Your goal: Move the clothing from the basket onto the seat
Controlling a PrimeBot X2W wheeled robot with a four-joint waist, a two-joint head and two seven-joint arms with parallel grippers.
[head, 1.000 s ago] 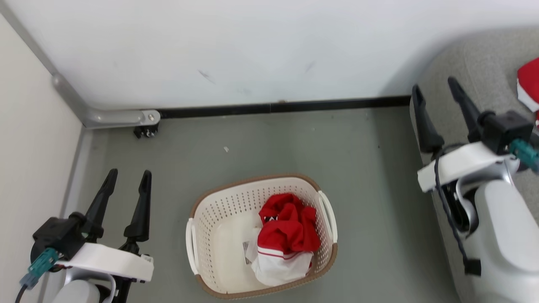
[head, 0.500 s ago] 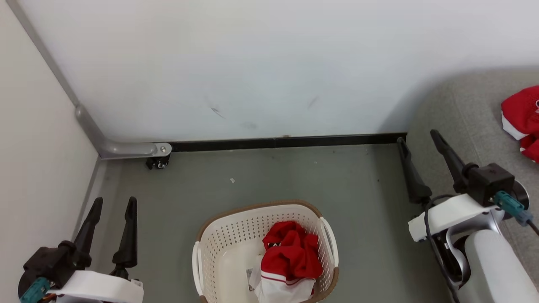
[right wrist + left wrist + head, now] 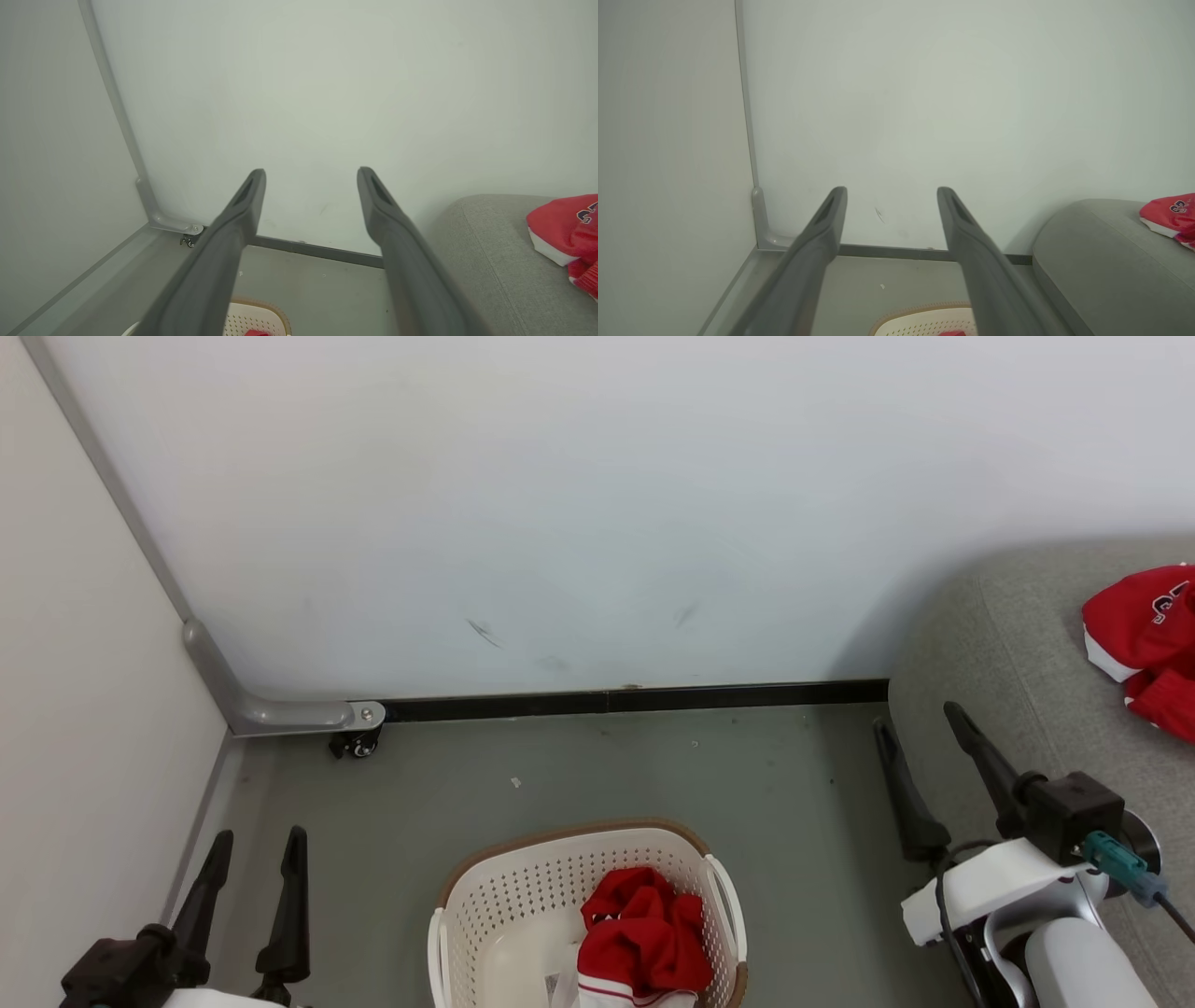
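The cream basket [image 3: 504,882] with a brown rim stands on the floor at the bottom middle of the head view, cut off by the frame edge. A crumpled red and white garment [image 3: 642,933] lies in its right half. Another red garment with printed lettering [image 3: 1144,630] rests on the grey sofa [image 3: 1008,635] at the right. My left gripper [image 3: 260,847] is open at the lower left, empty, left of the basket. My right gripper [image 3: 920,723] is open and empty beside the sofa's left edge. The wrist views show the sofa [image 3: 1106,252] [image 3: 495,242] and its garment [image 3: 1169,214] [image 3: 563,228].
A white wall [image 3: 597,504] runs across the back, with a black skirting strip [image 3: 616,698] at its foot. A side panel [image 3: 84,709] closes the left, and a small castor [image 3: 350,744] sits in the corner under a grey bracket. Grey floor [image 3: 607,765] lies between wall and basket.
The head camera has tilted upward, so basket, grippers and sofa sit lower in the picture and more wall shows. Both grippers stay open and empty.
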